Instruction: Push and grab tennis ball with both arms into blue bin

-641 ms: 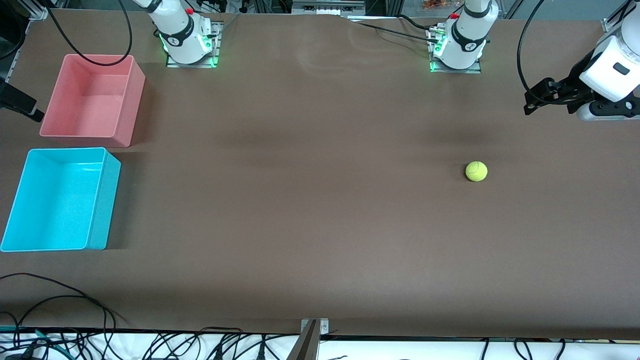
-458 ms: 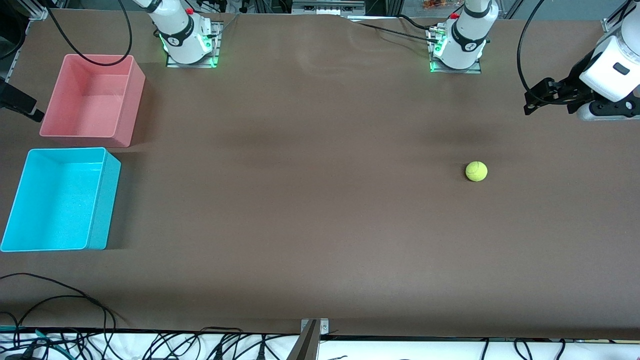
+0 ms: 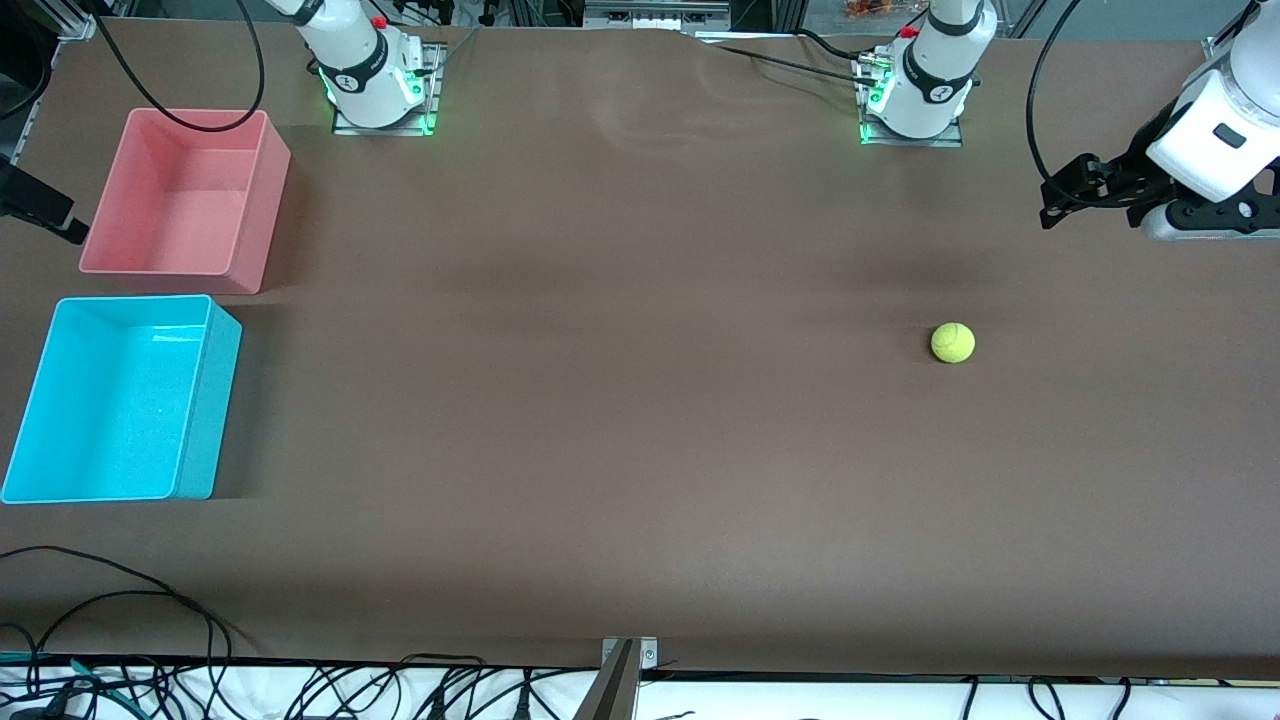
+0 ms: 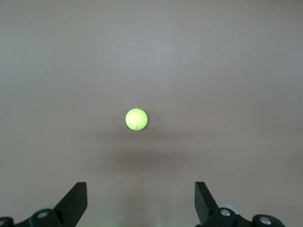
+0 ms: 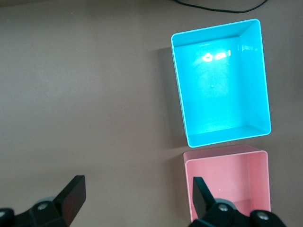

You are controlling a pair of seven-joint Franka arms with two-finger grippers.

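The tennis ball (image 3: 953,342) lies alone on the brown table toward the left arm's end; in the left wrist view the ball (image 4: 136,119) sits ahead of the fingers and apart from them. My left gripper (image 3: 1060,195) (image 4: 140,189) hangs open and empty over the table's left-arm end. The blue bin (image 3: 205,400) (image 5: 220,137) stands empty at the right arm's end. My right gripper (image 5: 137,185) is open and empty, high over the table beside the pink bin; in the front view only a black part of it shows at the picture's edge.
A pink bin (image 3: 255,200) (image 5: 227,163) stands empty next to the blue bin, farther from the front camera. The arm bases (image 3: 375,85) (image 3: 912,100) stand along the table's back edge. Loose cables (image 3: 120,600) lie at the front edge.
The left arm's hand has shifted slightly toward the middle of the table. The ball and both bins have not moved.
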